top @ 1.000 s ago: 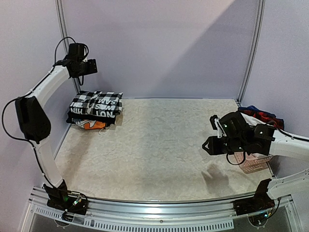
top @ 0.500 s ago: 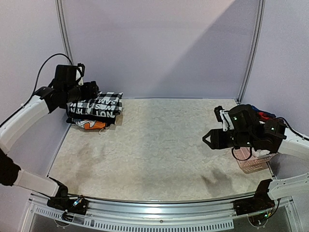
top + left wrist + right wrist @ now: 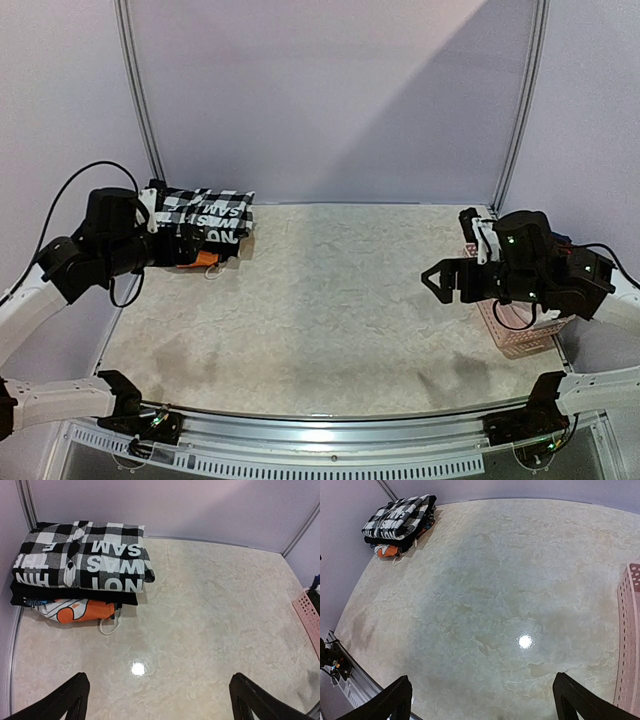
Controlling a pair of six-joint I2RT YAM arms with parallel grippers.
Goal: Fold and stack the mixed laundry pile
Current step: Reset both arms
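Laundry pile (image 3: 75, 575): neat folded stack, far-left corner of marbled table (image 3: 200, 630). Soft checked blk/wht piece (image 3: 85, 555) w/ lettering on top, orange print (image 3: 80, 612) at bottom. L gripper (image 3: 157, 707) & R gripper (image 3: 480, 705) spread wide, empty. Pink perforated basket (image 3: 627, 645) at R edge.

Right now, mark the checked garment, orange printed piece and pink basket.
checked garment (image 3: 82, 555), left wrist view, top folded face.
orange printed piece (image 3: 82, 612), left wrist view, front folded edge.
pink basket (image 3: 629, 640), right wrist view, perforated side wall.

The checked garment (image 3: 80, 555) bears white words "SAM", "WAS", "NOT".
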